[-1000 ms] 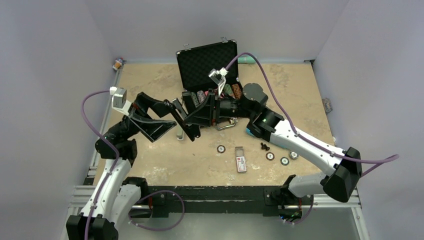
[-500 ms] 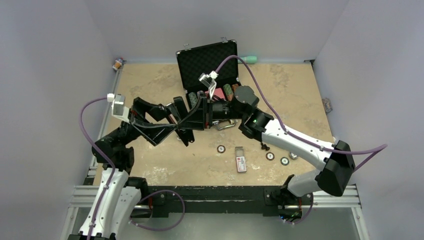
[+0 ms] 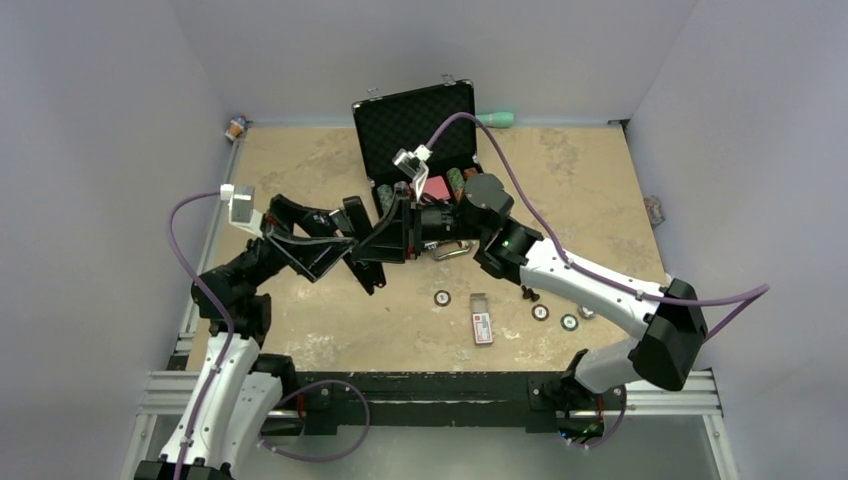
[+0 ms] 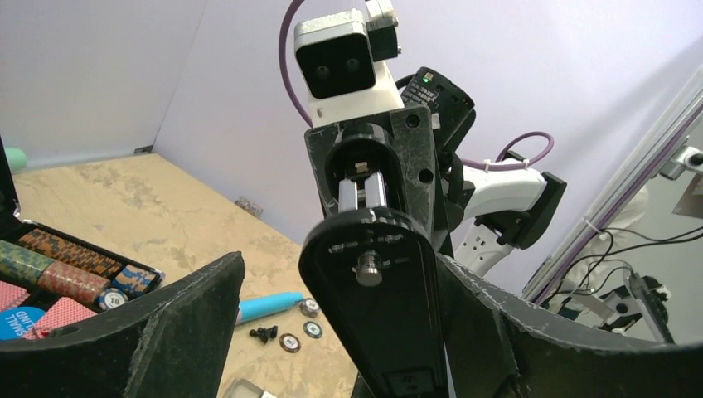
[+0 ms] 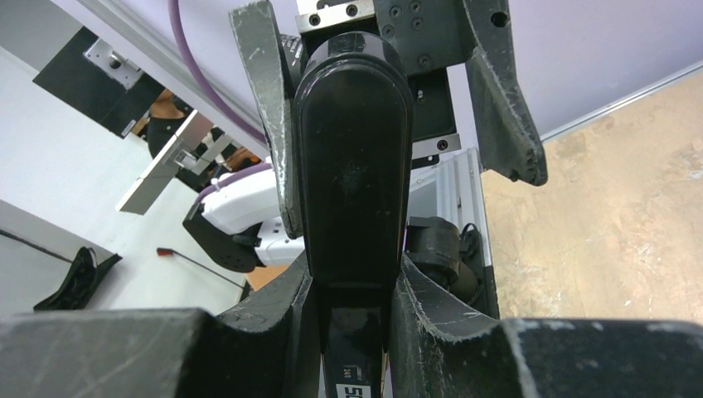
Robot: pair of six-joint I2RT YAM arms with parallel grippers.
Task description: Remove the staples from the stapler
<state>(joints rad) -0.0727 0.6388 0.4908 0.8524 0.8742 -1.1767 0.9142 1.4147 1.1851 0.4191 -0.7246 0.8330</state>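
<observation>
The black stapler (image 3: 372, 252) hangs above the table between both grippers. My right gripper (image 3: 392, 232) is shut on it; in the right wrist view the stapler (image 5: 355, 166) runs straight out from between the jaws of that gripper (image 5: 355, 286). My left gripper (image 3: 352, 245) is open around the stapler's other end. In the left wrist view the stapler's black underside (image 4: 381, 315) with a metal rivet stands between my spread left gripper (image 4: 340, 278) fingers, next to the right finger with a gap to the left one. Its silvery rail is visible.
An open black case (image 3: 415, 115) with poker chips and cards stands behind the grippers. A small red-and-white box (image 3: 482, 325), loose chips (image 3: 441, 298), a black screw (image 3: 528, 293) and a carabiner (image 3: 452, 250) lie on the tan table. A teal pen (image 4: 265, 305) lies near the chips.
My right gripper has carried the stapler leftwards. My left arm has barely moved; its open fingers straddle the stapler's end.
</observation>
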